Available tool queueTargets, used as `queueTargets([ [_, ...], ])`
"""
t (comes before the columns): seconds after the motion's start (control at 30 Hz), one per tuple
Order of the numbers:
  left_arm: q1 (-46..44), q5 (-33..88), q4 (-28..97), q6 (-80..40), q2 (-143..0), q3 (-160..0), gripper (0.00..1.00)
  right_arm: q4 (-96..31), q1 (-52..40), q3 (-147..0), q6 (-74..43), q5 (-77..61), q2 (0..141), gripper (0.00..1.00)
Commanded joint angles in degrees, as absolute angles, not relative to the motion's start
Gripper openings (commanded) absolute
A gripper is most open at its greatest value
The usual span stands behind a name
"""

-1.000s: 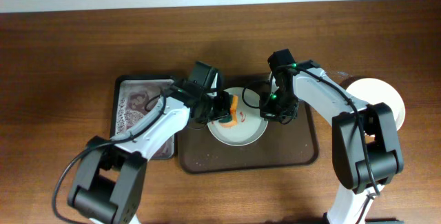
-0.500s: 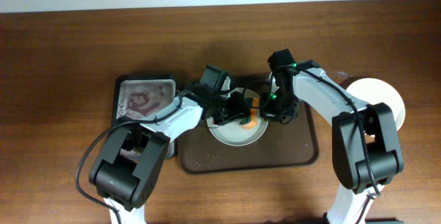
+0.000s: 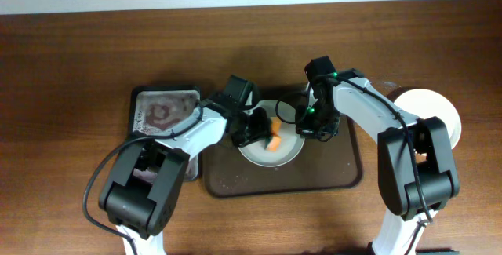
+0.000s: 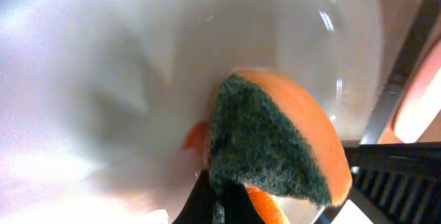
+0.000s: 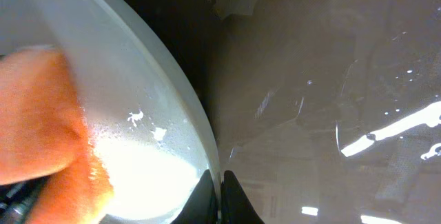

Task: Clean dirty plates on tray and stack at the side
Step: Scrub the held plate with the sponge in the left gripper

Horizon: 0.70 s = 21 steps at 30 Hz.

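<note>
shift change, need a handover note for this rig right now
Left gripper: shut on the sponge, pressed on the plate.
Right gripper: shut on that plate's rim.
The plate sits on the tray; the side stack lies off the tray, right side.
Done: side stack looks clean.
Left: finish wiping this plate, a reddish mark shows by the sponge; then stack it.

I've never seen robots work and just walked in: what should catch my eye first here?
Two arms meet over a white plate on the dark brown tray in the middle of the table. The left gripper holds an orange sponge with a green scrub face against that plate, while the right gripper pinches its right rim. A second plate sits off the tray, at the table's right.
</note>
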<state>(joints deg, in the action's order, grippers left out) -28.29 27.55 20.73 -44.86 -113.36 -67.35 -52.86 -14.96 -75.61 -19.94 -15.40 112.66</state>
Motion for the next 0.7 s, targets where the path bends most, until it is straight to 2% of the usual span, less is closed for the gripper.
queueTargets([
  [0.0,-26.1,23.1,24.7,-39.0,-113.3,-67.3,0.00,-53.1,-15.5,-75.2,-20.2,-15.4,111.1,0.04],
  [0.17,-25.9,16.1,30.1,-35.0,-110.5,-67.3,0.00,-53.1,-15.5,-75.2,-20.2,-15.2,111.1,0.04],
  [0.27,-25.8,5.7,34.2,-33.5,-107.2,-67.4,0.00,-53.1,-15.5,-75.2,-20.2,-15.2,111.1,0.04],
  [0.4,-25.7,-6.5,32.5,-33.3,-105.5,-67.4,0.00,-53.3,-15.5,-75.2,-20.2,-15.2,111.1,0.04],
  [0.67,-25.7,-5.6,27.5,-32.9,-100.6,-68.9,0.00,-54.0,-15.5,-75.2,-20.2,-15.2,111.1,0.04],
])
